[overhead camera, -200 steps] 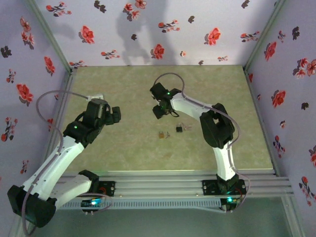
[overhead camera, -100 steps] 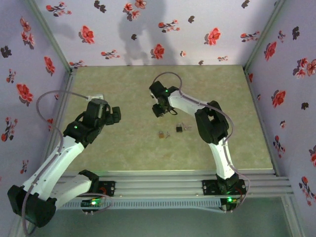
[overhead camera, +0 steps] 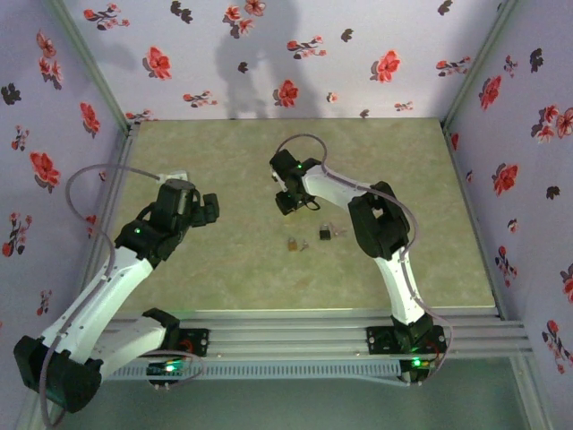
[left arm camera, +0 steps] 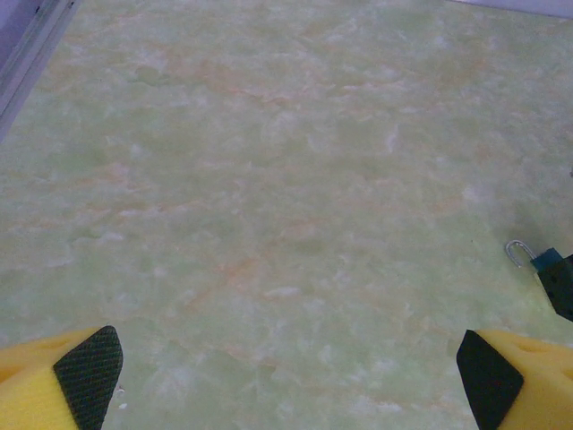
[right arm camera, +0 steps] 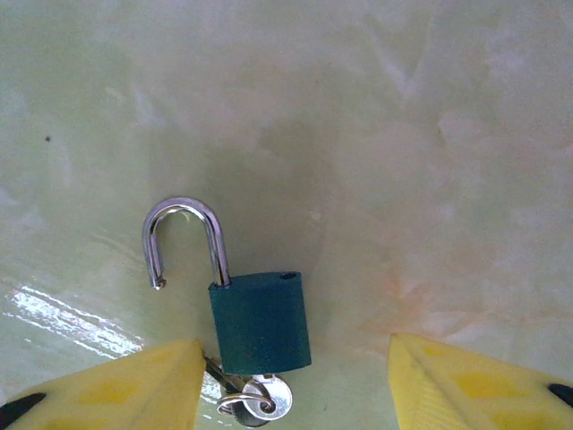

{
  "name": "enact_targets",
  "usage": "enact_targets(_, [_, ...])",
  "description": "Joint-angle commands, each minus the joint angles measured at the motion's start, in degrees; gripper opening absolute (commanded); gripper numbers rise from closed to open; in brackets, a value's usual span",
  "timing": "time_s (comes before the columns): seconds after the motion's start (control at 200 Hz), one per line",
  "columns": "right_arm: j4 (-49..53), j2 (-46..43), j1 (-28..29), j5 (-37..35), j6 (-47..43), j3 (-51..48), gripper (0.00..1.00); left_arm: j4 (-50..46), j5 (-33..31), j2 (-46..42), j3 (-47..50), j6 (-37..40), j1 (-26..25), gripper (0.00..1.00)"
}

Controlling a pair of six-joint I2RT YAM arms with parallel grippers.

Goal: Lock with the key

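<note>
Straddling the dark green, silver-shackled padlock [right arm camera: 260,322] on the bench [right arm camera: 421,134], right claw [right arm camera: 295,381] stands part-open; left claw [left arm camera: 286,367] gapes wide.

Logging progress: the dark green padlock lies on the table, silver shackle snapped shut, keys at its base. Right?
No: the silver shackle is open, free end out of the dark green padlock, per the right wrist view. Silver keys sit at its base.
</note>
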State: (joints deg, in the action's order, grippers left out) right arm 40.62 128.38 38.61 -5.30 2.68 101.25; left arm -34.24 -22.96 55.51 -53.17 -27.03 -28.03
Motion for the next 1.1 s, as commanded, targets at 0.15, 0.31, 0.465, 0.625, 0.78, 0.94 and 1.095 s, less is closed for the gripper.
enact_targets(0.15, [2.03,3.3,-0.27,1.26,-1.53,3.52,0.51,1.04,-1.94,-0.49,0.52,0.31,-0.35,1.0])
enact_targets(0.31, [2.12,3.88,-0.34,1.93,-1.7,4.16,0.5,1.05,-1.92,-0.49,0.52,0.32,-0.4,1.0])
enact_targets(0.465, [2.48,4.72,-0.38,1.96,-1.8,4.76,0.47,1.1,-1.96,-0.41,0.52,0.35,-0.36,1.0])
enact_targets(0.625, [3.58,5.83,-0.38,2.04,-2.08,5.73,0.42,1.1,-1.93,-0.4,0.61,0.31,-0.35,1.0])
enact_targets(0.78, [4.06,6.01,-0.4,2.21,-2.34,5.53,0.37,1.08,-1.92,-0.42,0.56,0.31,-0.38,1.0])
enact_targets(0.94, [4.85,5.75,-0.39,3.3,-2.02,5.38,0.31,1.02,-1.99,-0.44,0.56,0.22,-0.37,1.0])
enact_targets(1.095, [4.84,4.16,-0.38,3.67,-1.62,4.28,0.27,1.02,-2.0,-0.56,0.53,0.13,-0.36,1.0])
